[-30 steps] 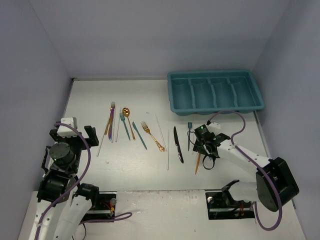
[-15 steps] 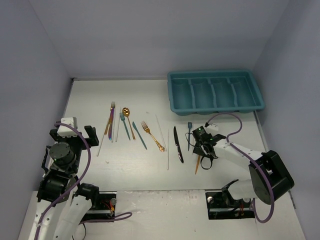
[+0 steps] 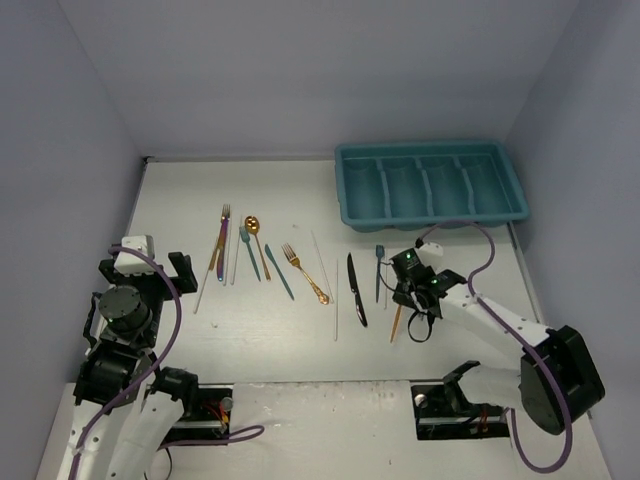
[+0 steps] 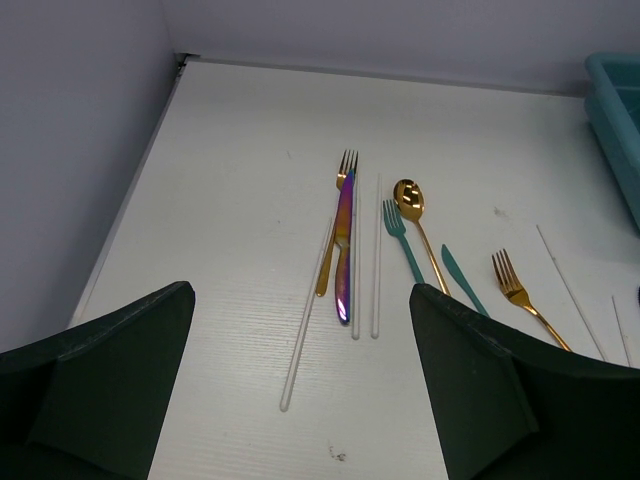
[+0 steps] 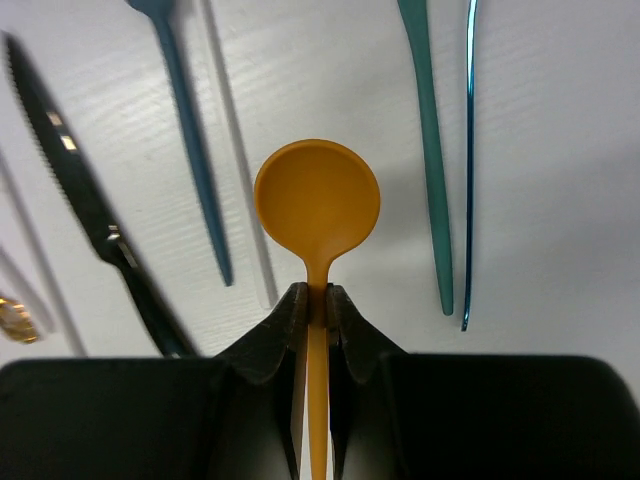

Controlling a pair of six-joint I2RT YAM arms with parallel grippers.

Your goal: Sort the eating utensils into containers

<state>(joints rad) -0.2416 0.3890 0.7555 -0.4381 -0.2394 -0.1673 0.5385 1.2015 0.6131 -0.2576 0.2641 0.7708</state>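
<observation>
My right gripper [image 3: 405,288] is shut on the neck of an orange spoon [image 5: 317,200], whose handle [image 3: 396,326] points toward the near edge; the jaws [image 5: 317,300] pinch it just below the bowl. Under it lie a black knife [image 5: 90,225], a dark teal handle [image 5: 190,150], a white chopstick [image 5: 240,170], a teal handle [image 5: 428,150] and a thin blue utensil [image 5: 468,160]. The teal cutlery tray [image 3: 432,214] stands at the back right, its compartments empty. My left gripper [image 4: 300,295] is open and empty at the near left [image 3: 146,266].
Left of centre lie a purple knife [image 3: 220,250], gold spoon [image 3: 256,236], teal fork [image 3: 247,250], teal knife [image 3: 280,270], gold fork [image 3: 305,271], several white chopsticks [image 3: 337,312], and just right of centre a black knife [image 3: 356,290]. Walls close the left, back and right.
My right gripper has shifted slightly to the right with the orange spoon held in it. The left arm has not moved.
</observation>
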